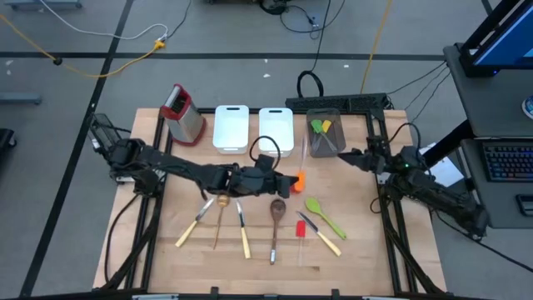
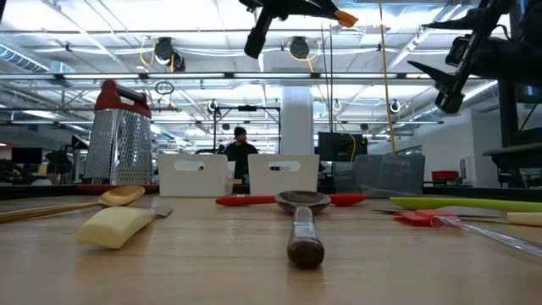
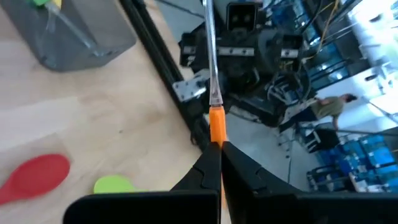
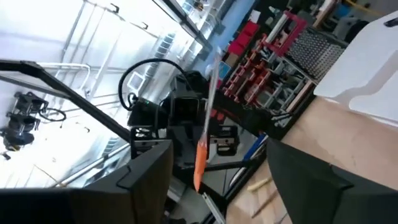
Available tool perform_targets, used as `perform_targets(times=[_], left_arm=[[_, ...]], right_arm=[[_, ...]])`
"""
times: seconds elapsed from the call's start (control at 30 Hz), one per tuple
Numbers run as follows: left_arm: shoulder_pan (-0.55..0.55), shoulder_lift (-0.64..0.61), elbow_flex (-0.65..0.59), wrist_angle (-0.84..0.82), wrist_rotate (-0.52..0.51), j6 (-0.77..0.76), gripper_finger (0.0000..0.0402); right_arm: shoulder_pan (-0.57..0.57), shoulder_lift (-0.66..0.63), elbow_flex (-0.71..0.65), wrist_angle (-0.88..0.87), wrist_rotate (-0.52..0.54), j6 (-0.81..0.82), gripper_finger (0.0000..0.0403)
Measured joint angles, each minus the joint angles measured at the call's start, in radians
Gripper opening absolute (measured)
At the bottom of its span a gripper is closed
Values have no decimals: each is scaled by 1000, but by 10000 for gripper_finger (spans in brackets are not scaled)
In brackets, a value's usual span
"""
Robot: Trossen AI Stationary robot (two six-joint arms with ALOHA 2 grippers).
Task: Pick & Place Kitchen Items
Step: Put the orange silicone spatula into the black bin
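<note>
An orange-headed utensil [image 1: 299, 177] with a clear, thin handle is held above the middle of the worktop [image 1: 166, 250] by the left gripper [image 1: 287, 180], whose jaws are closed tightly on the orange head, as is shown plainly in the left wrist view [image 3: 216, 134]. The right gripper [image 1: 358, 156] is held in the air at the right side of the worktop, just beside the grey tray [image 1: 326, 143], with its jaws spread wide and nothing between them. A green and a yellow utensil [image 1: 321, 127] are seen lying in that grey tray. The remaining items are laid out on the near half of the worktop: cream-handled knives [image 1: 195, 222] at the left, a gold spoon [image 1: 221, 218], a wooden spoon [image 1: 276, 223] in the middle, a small red spatula [image 1: 301, 228] and a green spoon [image 1: 324, 217] to the right. Two white trays [image 1: 231, 128] and a red-topped grater [image 1: 183, 114] are set along the far edge.
</note>
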Motion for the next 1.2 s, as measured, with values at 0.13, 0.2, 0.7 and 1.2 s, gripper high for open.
perform_targets(times=[0.13,0.2,0.7,1.2], left_arm=[[12,15,1,74,7,11,0],[13,36,1,111,22,11,0],[58,225,245,63,120,63,0],[49,223,247,79,111,36,0]], right_arm=[[63,66,0,73,74,2,260],[94,102,7,121,108,2,260],[284,393,168,246,176,-91,258],[385,579,257,259,267,-171,258]])
